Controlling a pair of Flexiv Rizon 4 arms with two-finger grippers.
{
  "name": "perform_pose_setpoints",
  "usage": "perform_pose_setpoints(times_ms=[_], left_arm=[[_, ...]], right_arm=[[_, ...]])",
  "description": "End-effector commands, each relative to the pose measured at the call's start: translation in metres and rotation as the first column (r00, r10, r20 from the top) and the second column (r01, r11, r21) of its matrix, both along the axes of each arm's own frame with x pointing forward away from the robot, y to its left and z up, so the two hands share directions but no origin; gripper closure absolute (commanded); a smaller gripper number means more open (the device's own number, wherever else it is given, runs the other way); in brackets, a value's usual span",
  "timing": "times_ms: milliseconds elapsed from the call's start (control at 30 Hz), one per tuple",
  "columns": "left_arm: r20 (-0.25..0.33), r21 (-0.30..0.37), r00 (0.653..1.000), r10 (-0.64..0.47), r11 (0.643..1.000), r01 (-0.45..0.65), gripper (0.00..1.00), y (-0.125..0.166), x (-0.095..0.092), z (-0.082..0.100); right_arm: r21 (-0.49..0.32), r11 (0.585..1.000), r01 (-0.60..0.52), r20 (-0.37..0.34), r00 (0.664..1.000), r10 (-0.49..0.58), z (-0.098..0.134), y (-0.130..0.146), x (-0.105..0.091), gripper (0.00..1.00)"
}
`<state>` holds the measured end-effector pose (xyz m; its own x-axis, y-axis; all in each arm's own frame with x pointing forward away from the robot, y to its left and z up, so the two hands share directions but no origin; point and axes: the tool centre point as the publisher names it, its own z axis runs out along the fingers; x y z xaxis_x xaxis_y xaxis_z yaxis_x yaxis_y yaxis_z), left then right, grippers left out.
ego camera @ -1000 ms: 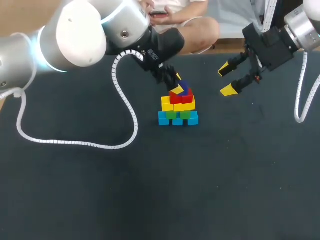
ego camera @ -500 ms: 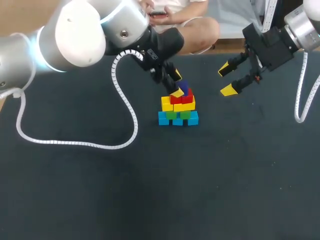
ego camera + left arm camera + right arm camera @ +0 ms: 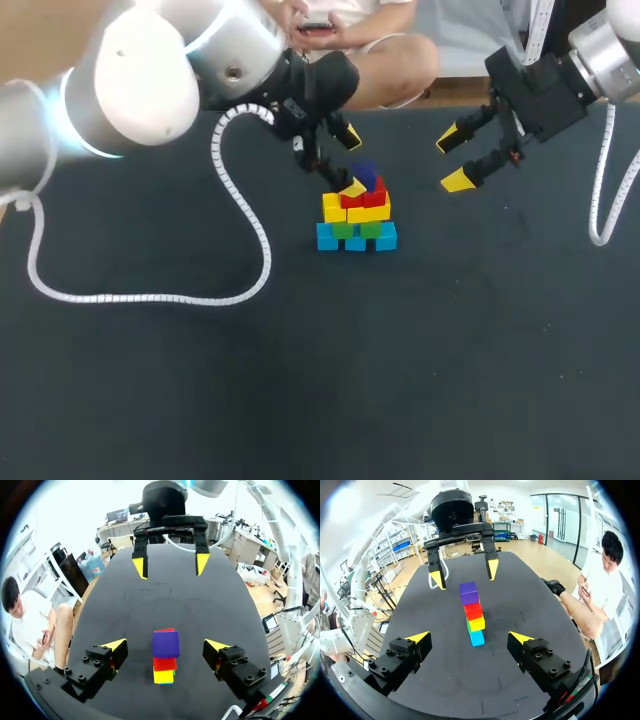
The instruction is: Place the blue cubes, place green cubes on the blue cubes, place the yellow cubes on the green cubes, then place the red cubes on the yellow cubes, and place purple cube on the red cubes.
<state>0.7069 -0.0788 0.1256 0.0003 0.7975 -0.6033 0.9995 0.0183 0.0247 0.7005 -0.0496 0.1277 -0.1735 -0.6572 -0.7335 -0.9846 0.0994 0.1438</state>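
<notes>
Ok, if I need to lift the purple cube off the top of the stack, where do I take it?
Probably by its two opposite side faces, coming from straight above. The purple cube sits topmost on the red cubes, so its sides stand free. The open left gripper is above it, with its fingers facing those faces.

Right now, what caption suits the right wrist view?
Open right gripper faces the cube tower, purple cube on top, left gripper open beyond it.

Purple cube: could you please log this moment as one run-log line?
purple cube: atop red cubes | left gripper: open, over purple cube | right gripper: open, aside
</notes>
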Motion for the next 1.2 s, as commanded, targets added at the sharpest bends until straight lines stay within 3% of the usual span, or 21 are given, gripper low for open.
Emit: perform_pose_setpoints(times_ms=[33,200,667,1200], left_arm=[[0.018,-0.064,1.0,0.003,0.998,-0.001,0.0,0.019,-0.013,0.0],[0.054,-0.133,0.999,-0.002,0.991,0.01,0.0,0.032,-0.021,0.003],[0.135,-0.201,0.991,-0.004,0.979,0.031,0.0,0.046,-0.031,0.007],[0.12,-0.207,0.993,-0.006,0.978,0.031,0.0,0.053,-0.037,0.01]], right_arm=[[0.001,1.0,0.001,0.001,1.0,-0.001,0.0,0.0,0.0,0.0],[0.001,1.0,0.001,0.001,1.0,-0.001,0.0,0.0,0.0,0.0],[0.001,1.0,0.001,0.001,1.0,-0.001,0.0,0.0,0.0,0.0],[0.001,1.0,0.001,0.001,1.0,-0.001,0.0,0.0,0.0,0.0]])
